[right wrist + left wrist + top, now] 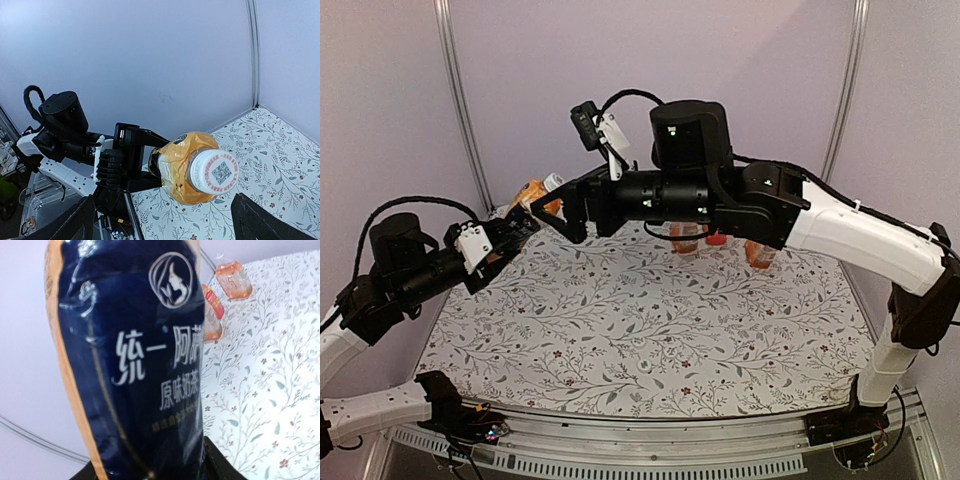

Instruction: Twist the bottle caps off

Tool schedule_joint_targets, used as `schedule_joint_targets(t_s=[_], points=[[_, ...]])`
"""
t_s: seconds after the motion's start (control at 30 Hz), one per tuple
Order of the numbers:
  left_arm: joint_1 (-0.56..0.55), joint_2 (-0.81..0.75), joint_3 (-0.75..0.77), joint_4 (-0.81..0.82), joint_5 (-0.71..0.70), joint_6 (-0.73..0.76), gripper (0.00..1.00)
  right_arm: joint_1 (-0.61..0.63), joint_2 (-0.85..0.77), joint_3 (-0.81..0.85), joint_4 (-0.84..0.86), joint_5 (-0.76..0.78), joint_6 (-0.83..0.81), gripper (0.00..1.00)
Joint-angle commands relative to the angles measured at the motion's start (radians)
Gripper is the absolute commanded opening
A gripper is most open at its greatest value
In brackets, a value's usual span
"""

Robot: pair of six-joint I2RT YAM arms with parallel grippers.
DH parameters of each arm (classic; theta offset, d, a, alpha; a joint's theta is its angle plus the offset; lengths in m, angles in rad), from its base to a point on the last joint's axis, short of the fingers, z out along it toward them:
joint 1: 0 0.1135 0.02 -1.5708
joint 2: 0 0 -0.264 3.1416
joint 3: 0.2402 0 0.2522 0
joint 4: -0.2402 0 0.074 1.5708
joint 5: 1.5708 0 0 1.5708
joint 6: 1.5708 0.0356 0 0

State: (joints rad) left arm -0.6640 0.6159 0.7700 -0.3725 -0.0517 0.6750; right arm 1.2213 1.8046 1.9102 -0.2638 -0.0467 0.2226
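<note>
While the dark-labelled bottle [135,365] was held clear of the tabletop [650,330] toward its back-left corner, the white cap [215,171] was seated on the bottle's neck. A square printed code was carried on the cap's top face (seen end-on in the right wrist view). The bottle was tilted, with the cap end pointed up and toward the right arm.

The bottle was gripped by the left gripper [520,222] around its lower body. Its fingers [220,467] were pressed against the label on either side, and orange liquid was visible along the edge of the dark wrap.

The right gripper [554,206] was positioned directly in front of the cap, facing it. Its fingers [265,220] were spread wide, one to each side of the bottle's top as seen from the right wrist view. No contact between these fingers and the cap was visible, and nothing was held by them.

Three further bottles [760,252] of orange liquid were stood upright near the back edge of the tabletop, well apart from the raised bottle. They were partly hidden behind the right arm in the top view, so their caps could not be made out there. The tabletop was covered with a floral-patterned sheet.
</note>
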Motion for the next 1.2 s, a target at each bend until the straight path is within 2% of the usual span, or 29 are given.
schedule_joint_targets(t_s=[0.0,0.13,0.27,0.4,0.7,0.8,0.93,0.97,1.03,1.17], points=[[-0.004,0.028,-0.021,0.116,-0.107,0.296,0.42,-0.034,-0.028,0.036,-0.236,0.017,0.064,0.93],[-0.006,0.038,-0.009,0.141,-0.103,0.368,0.42,-0.066,-0.003,0.066,-0.259,-0.006,0.159,0.85],[-0.015,0.036,-0.017,0.144,-0.098,0.44,0.42,-0.073,0.022,0.106,-0.263,-0.035,0.17,0.78],[-0.021,0.034,-0.022,0.148,-0.087,0.475,0.42,-0.079,0.039,0.126,-0.263,-0.059,0.169,0.66],[-0.043,0.033,-0.04,0.161,-0.095,0.504,0.42,-0.101,0.05,0.121,-0.24,-0.131,0.197,0.52],[-0.045,0.033,-0.043,0.161,-0.097,0.503,0.42,-0.104,0.047,0.114,-0.238,-0.132,0.198,0.38],[-0.048,0.03,-0.039,0.158,-0.095,0.478,0.42,-0.104,0.048,0.11,-0.241,-0.171,0.19,0.05],[-0.048,0.03,-0.031,0.139,-0.083,0.451,0.42,-0.104,0.048,0.109,-0.241,-0.191,0.177,0.0],[-0.047,0.035,0.017,0.037,-0.026,0.358,0.4,-0.103,0.051,0.109,-0.254,-0.249,0.146,0.0],[-0.046,0.053,0.146,-0.255,0.245,0.189,0.37,-0.068,0.052,0.125,-0.348,-0.302,-0.028,0.0]])
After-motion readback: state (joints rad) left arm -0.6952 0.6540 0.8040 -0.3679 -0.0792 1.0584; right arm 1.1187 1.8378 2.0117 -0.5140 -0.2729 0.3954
